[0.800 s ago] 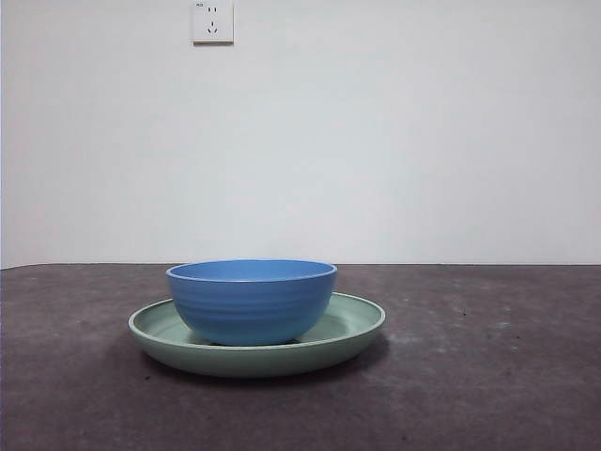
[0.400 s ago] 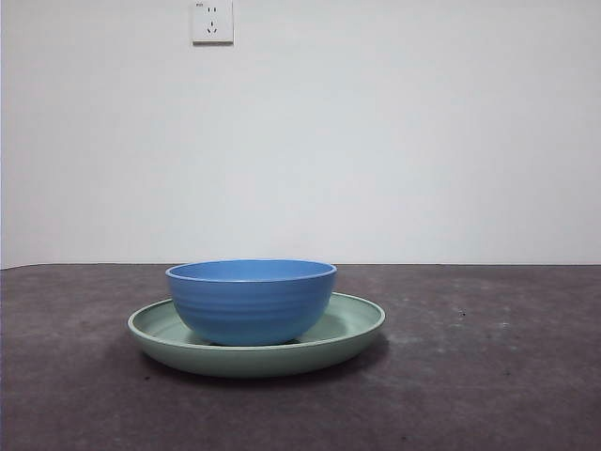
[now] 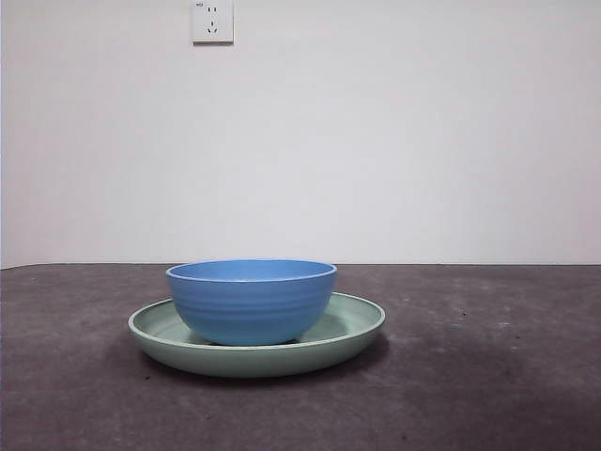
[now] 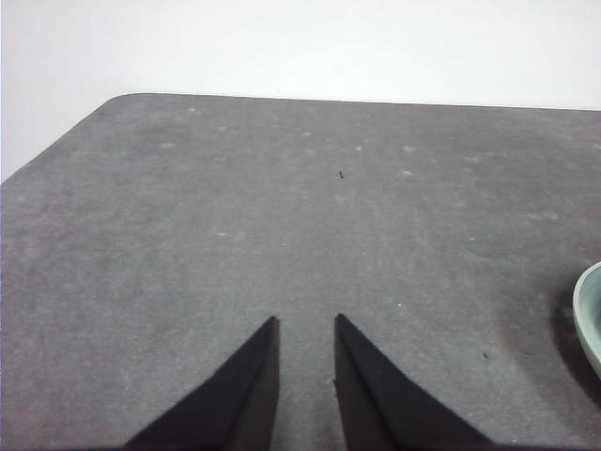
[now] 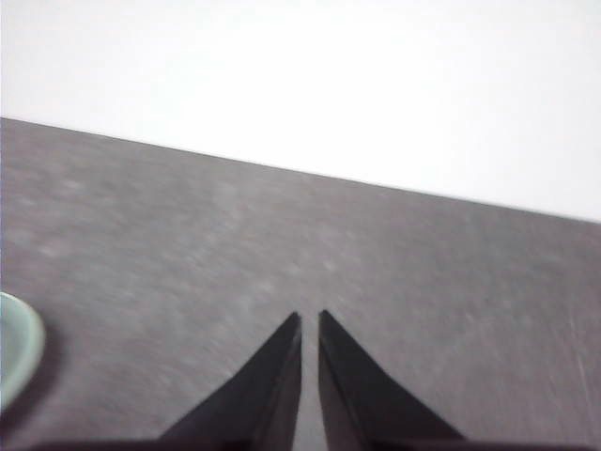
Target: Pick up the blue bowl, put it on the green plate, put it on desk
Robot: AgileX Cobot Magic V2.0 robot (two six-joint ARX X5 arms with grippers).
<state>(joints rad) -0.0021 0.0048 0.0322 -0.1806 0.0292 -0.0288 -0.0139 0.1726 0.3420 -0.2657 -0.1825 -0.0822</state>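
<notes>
Behind the desk [image 3: 488, 376] rises a plain white wall with a socket [image 3: 212, 21] high at left; left of centre the plate [image 3: 352, 324] lies flat with the bowl [image 3: 252, 301] upright inside it. Left gripper [image 4: 306, 324] hangs over bare desk, jaws slightly parted and empty; right gripper [image 5: 310, 318] likewise, jaws nearly closed and empty. Risk: gripping the bowl's rim may drag or tip the plate beneath.
</notes>
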